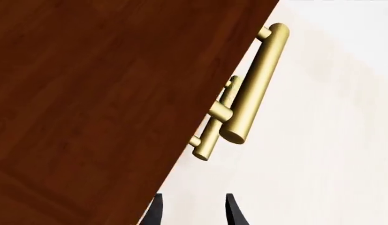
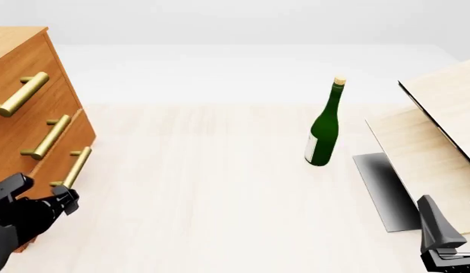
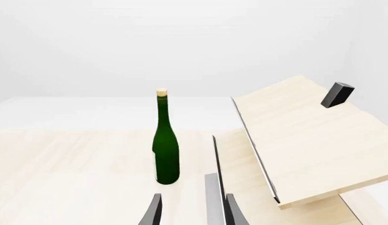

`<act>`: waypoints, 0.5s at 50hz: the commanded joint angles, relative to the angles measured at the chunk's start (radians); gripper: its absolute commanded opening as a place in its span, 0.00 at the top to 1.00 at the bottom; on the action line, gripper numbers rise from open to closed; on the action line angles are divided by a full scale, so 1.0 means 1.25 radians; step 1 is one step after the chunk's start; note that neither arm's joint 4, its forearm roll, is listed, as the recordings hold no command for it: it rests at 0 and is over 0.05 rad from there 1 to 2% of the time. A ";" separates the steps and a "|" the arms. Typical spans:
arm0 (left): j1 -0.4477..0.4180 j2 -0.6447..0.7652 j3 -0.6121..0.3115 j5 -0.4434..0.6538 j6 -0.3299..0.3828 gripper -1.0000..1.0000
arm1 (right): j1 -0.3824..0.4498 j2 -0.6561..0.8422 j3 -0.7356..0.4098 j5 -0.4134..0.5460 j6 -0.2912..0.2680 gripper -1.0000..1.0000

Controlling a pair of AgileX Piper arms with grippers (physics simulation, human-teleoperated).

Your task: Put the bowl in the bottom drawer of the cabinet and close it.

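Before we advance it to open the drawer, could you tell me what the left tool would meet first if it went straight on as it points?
Probably the short brass bar handle on the orange-brown wooden cabinet, which lies just ahead of the left tool, slightly aside; depth is unclear.

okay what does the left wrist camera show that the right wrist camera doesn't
Only the left wrist view shows the cabinet, seen close as a dark brown wood face, with two brass handles along its edge, one partly behind the other.

Only the right wrist view shows the green bottle standing upright with a cork in its neck, the tilted pale wood boards, and a small dark block on the upper board.

Both show the pale table and a pair of dark tool fingertips set apart: the left tool and the right tool. Neither shows the bowl.
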State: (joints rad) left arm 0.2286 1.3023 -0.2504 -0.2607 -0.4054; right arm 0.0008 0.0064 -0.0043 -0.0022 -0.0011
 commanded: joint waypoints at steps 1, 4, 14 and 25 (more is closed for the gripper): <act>0.067 0.014 -0.002 -0.009 0.058 0.00 | 0.000 0.000 0.000 0.000 0.000 0.00; 0.078 0.016 -0.004 -0.012 0.066 0.00 | 0.000 0.000 0.000 0.000 0.000 0.00; 0.137 -0.002 -0.008 -0.002 0.107 0.00 | 0.000 0.000 0.000 0.000 0.000 0.00; 0.207 -0.014 -0.001 -0.008 0.163 0.00 | 0.000 0.000 0.000 0.000 0.000 0.00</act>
State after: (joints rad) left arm 0.3287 1.3094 -0.2220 -0.2691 -0.3130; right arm 0.0008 0.0064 -0.0043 -0.0022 -0.0011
